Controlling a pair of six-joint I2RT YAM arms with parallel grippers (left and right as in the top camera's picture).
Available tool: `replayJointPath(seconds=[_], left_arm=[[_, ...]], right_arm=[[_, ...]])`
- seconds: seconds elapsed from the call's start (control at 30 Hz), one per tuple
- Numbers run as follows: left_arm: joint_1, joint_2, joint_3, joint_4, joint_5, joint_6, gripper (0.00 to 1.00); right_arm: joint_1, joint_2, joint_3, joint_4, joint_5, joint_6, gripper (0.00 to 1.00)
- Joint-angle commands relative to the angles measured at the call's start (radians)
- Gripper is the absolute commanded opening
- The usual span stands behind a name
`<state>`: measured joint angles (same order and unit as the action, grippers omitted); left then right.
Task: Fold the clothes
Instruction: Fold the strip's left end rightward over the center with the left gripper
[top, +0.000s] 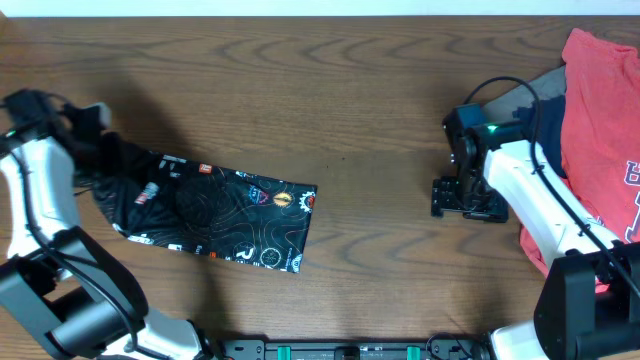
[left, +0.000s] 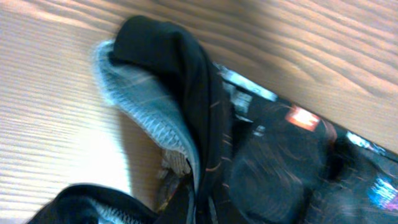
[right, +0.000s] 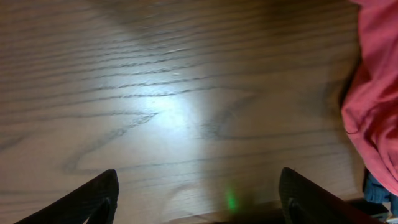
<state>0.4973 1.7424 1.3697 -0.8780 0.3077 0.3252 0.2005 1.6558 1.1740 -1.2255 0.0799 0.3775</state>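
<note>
The black jersey (top: 225, 215) with orange contour lines and white logos lies folded into a narrow band on the left half of the table. Its left end is bunched and lifted under my left gripper (top: 90, 150). In the left wrist view the jersey (left: 261, 162) fills the middle and lower right, with a raised black fold and its grey mesh inside (left: 140, 93); the fingers themselves are hidden by cloth, and the cloth is drawn up as if pinched. My right gripper (top: 462, 198) hovers over bare wood, open and empty, its fingertips wide apart in the right wrist view (right: 199, 199).
A pile of clothes lies at the right edge: a red T-shirt (top: 605, 110) on top, with grey (top: 520, 100) and navy (top: 548, 125) garments beneath. The red shirt also shows in the right wrist view (right: 373, 106). The wooden table (top: 340, 90) spans the scene.
</note>
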Motion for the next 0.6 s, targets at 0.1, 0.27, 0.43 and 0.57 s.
replayJointPath(seconds=[0.1, 0.27, 0.43, 0.57], left_arm=[[-0.167, -0.046, 0.013, -0.161, -0.006, -0.14, 0.06], [-0.314, -0.046, 0.011, -0.27, -0.005, -0.221, 0.06], [-0.445, -0.046, 0.011, -0.319, -0.002, -0.299, 0.06], [-0.539, -0.046, 0.01, -0.325, -0.003, -0.348, 0.06]], right_arm=[[-0.038, -0.001, -0.004, 0.003, 0.01, -0.02, 0.81], [-0.043, -0.001, -0.004, 0.003, 0.01, -0.02, 0.81], [-0.043, -0.001, -0.004, 0.003, 0.01, -0.021, 0.82], [-0.043, -0.001, -0.004, 0.005, 0.01, -0.028, 0.82]])
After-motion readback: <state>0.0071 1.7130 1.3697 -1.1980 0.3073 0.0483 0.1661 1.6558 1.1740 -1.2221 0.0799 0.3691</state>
